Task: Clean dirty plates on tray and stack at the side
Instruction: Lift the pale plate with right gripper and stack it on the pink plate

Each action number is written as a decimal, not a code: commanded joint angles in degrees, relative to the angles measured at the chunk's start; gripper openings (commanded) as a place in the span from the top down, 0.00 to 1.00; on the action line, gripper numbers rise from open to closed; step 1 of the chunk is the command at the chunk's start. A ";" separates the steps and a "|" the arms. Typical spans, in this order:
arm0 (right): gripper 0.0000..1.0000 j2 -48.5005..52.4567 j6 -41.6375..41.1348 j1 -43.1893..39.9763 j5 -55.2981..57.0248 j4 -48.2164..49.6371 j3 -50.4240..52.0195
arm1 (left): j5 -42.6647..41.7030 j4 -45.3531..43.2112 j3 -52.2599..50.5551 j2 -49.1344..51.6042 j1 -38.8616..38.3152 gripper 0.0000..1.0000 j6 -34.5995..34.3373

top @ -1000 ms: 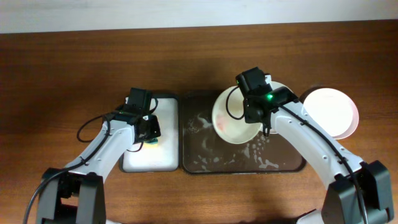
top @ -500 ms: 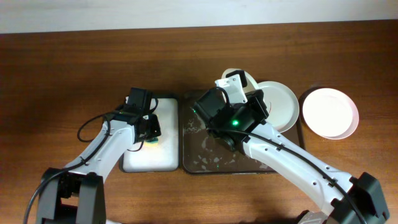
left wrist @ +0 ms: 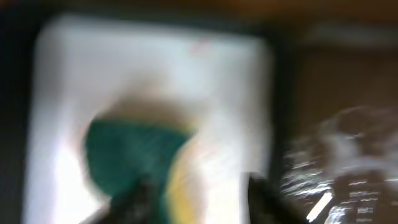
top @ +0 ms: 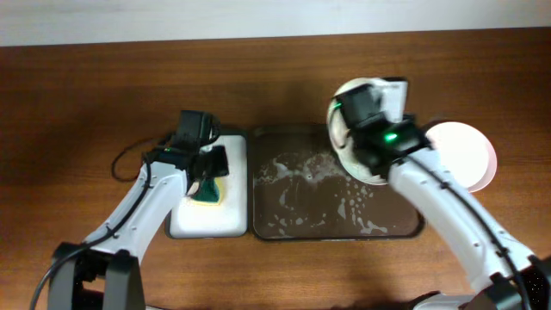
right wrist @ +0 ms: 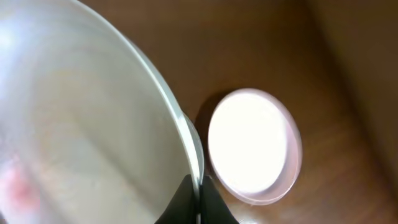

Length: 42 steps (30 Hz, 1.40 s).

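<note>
My right gripper [top: 355, 129] is shut on the rim of a cream-white plate [top: 338, 125] and holds it tilted on edge over the right end of the dark brown tray [top: 301, 202]. In the right wrist view the plate [right wrist: 81, 124] fills the left side, with a red smear at its lower left, and its rim sits between my fingertips [right wrist: 199, 200]. A pinkish-white plate [top: 465, 153] lies flat on the tabletop right of the tray; it also shows in the right wrist view [right wrist: 254, 143]. A pale plate edge [top: 363, 176] shows under my right arm. My left gripper [top: 210, 172] is open.
A green and yellow sponge [top: 209, 195] lies on the small white tray [top: 194, 222] left of the dark tray, just below my left gripper [left wrist: 198, 202]. The left wrist view is blurred; the sponge [left wrist: 127, 155] shows there. White suds fleck the dark tray's floor.
My right arm has swung the cream-white plate from the tray's middle to its right end and tilted it on edge. My left gripper has risen off the sponge, which now shows more.
</note>
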<state>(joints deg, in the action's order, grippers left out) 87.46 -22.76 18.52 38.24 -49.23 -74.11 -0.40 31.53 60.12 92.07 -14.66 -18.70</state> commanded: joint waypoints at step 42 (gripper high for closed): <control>0.70 8.61 1.18 -44.89 -44.28 -4.37 -1.16 | 2.40 1.55 1.64 17.00 -9.64 1.00 -4.20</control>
<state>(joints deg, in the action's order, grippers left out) 95.33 -23.31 -28.03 -5.56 -53.19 -74.15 -3.09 31.57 63.29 107.20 -26.09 -22.35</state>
